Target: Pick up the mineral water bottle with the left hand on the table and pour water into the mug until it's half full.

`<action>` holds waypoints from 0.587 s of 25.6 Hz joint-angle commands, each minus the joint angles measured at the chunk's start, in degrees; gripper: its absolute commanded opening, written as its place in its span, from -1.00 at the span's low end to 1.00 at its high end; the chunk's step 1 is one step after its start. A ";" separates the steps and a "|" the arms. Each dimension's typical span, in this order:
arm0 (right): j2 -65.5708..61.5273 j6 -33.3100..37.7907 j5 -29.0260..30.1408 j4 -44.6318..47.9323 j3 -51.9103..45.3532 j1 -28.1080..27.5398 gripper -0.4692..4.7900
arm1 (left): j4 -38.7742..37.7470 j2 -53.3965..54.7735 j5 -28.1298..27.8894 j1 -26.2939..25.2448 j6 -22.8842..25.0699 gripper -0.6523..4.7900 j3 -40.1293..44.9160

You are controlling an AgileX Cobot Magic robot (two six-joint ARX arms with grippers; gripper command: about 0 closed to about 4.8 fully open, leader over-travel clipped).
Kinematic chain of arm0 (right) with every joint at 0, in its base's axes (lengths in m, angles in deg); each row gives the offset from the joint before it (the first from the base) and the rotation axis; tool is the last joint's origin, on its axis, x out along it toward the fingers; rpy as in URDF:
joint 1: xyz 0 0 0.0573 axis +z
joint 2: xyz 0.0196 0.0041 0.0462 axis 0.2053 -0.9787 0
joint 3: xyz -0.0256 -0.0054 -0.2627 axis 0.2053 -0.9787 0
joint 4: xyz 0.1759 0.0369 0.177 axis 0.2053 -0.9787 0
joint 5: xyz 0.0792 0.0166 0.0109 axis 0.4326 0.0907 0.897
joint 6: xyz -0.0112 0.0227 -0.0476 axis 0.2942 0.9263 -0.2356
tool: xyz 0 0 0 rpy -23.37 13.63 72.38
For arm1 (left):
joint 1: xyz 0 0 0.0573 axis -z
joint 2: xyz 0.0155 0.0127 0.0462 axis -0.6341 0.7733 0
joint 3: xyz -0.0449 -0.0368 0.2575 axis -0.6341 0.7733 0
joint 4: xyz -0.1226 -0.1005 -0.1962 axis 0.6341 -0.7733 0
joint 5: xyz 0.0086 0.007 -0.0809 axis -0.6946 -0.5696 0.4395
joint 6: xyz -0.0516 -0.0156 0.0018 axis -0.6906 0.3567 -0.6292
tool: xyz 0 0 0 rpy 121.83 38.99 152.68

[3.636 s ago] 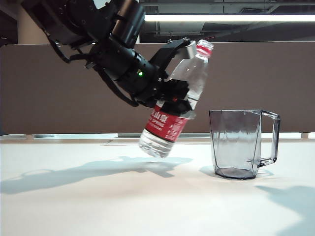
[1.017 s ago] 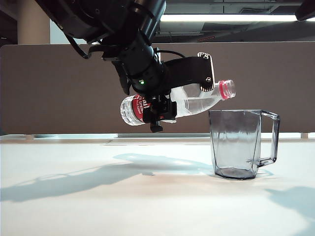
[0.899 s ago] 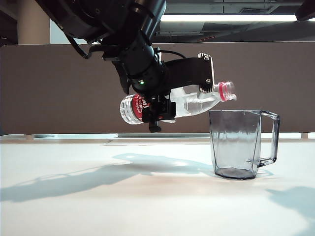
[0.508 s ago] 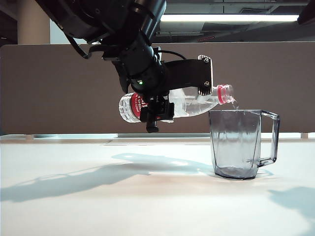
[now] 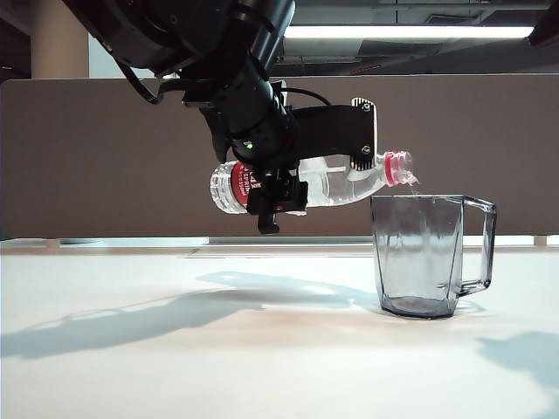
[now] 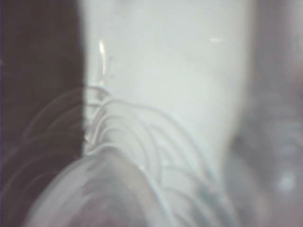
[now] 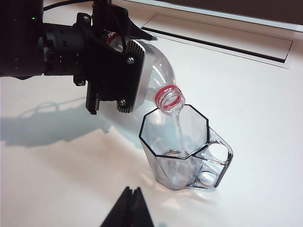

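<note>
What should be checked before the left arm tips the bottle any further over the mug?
1. Grip: left gripper shut on the mineral water bottle mid-body: ok.
2. Mouth over the mug rim: ok; the right wrist view shows the neck above the opening.
3. Stream landing inside the mug: ok.
4. Fill level against half: not ok yet, only a little water at the bottom.
5. Spill on the table: none visible, ok.
6. Right gripper: shut, hanging clear of the mug: ok.

Lab, white table (image 5: 175, 349), brown partition (image 5: 105, 157)
</note>
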 commanded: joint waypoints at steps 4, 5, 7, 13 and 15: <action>0.09 -0.17 0.11 0.85 0.46 0.00 -0.83 | 3.06 -0.85 -1.03 0.13 1.51 0.16 -0.66; 0.09 -0.17 0.11 0.85 0.46 0.00 -0.83 | 3.04 -0.85 -1.46 0.13 1.51 0.16 -0.66; 0.09 -0.17 0.11 0.85 0.46 0.00 -0.83 | 3.04 -0.85 -1.49 0.13 1.49 0.16 -0.66; 0.07 -0.17 0.11 0.85 0.46 0.00 -0.83 | 3.04 -0.85 -1.49 0.13 1.68 0.16 -0.66; 0.07 -0.17 0.11 0.85 0.46 0.00 -0.83 | 3.02 -0.85 -1.46 0.13 2.84 0.16 -0.66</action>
